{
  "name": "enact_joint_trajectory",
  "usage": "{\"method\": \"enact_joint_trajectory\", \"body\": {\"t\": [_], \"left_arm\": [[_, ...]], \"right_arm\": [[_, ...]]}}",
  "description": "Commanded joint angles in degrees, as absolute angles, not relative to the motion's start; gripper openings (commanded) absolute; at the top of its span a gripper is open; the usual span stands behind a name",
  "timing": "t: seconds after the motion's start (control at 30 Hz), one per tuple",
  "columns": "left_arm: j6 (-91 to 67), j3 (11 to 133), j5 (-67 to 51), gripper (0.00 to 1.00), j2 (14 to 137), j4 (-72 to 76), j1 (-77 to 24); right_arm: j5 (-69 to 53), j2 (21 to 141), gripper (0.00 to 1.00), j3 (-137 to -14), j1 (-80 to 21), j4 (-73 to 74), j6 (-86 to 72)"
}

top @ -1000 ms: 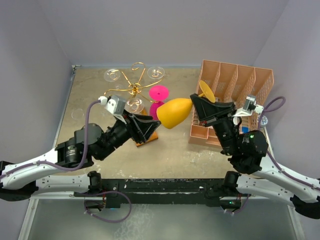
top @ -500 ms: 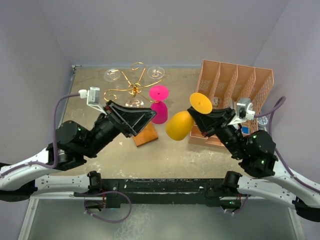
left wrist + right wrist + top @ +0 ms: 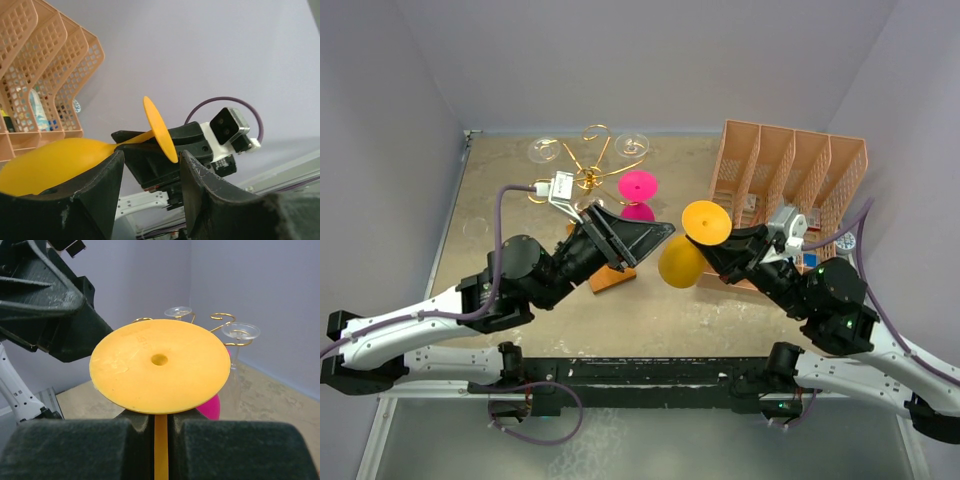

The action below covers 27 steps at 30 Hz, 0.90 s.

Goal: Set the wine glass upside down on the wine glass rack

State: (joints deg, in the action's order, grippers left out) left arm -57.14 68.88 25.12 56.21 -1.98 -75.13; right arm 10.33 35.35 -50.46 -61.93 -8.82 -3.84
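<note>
My right gripper (image 3: pixel 722 244) is shut on the stem of a yellow wine glass (image 3: pixel 680 262), whose round foot (image 3: pixel 704 220) tilts upward and whose bowl hangs lower left. In the right wrist view the stem (image 3: pixel 160 445) runs between my pads under the foot (image 3: pixel 159 365). My left gripper (image 3: pixel 658 234) is open right beside the glass. In its wrist view, the foot (image 3: pixel 159 129) sits just past the two fingers (image 3: pixel 202 192) and the bowl (image 3: pixel 45 165) lies by the left finger. The gold wire wine glass rack (image 3: pixel 588 176) stands behind, on a wooden base (image 3: pixel 613 277).
A pink glass (image 3: pixel 638 188) hangs upside down on the rack, with clear glasses (image 3: pixel 544 150) on its far arms. A salmon-pink slotted organizer (image 3: pixel 790 165) stands at the back right. Grey walls enclose the table on three sides.
My left arm swung right, bringing its open jaws up beside the yellow glass. My right gripper shifted the glass left and tipped its foot more upward.
</note>
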Motion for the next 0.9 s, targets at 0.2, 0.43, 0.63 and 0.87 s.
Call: {"method": "enact_joint_trajectory", "body": {"t": [0.2,0.43,0.63,0.87], "left_arm": [[-67.24,67.59,27.45,0.46,54.95,1.91,-75.15],[-68.2,67.32,29.75,0.42,54.56,0.76,-75.06],[-69.09,66.3,30.04,0.35,54.75,0.26,-75.05],[-69.43,65.44,29.4,0.27,55.07,-0.06,-75.01]], "right_arm": [[3.68,36.82,0.0,-52.39,-62.05,-12.49,0.31],[0.36,38.02,0.0,-52.38,-62.04,-13.05,0.83],[-1.39,38.59,0.0,-52.38,-62.0,-13.52,1.31],[-2.51,39.17,0.0,-52.38,-62.01,-15.02,1.41]]}}
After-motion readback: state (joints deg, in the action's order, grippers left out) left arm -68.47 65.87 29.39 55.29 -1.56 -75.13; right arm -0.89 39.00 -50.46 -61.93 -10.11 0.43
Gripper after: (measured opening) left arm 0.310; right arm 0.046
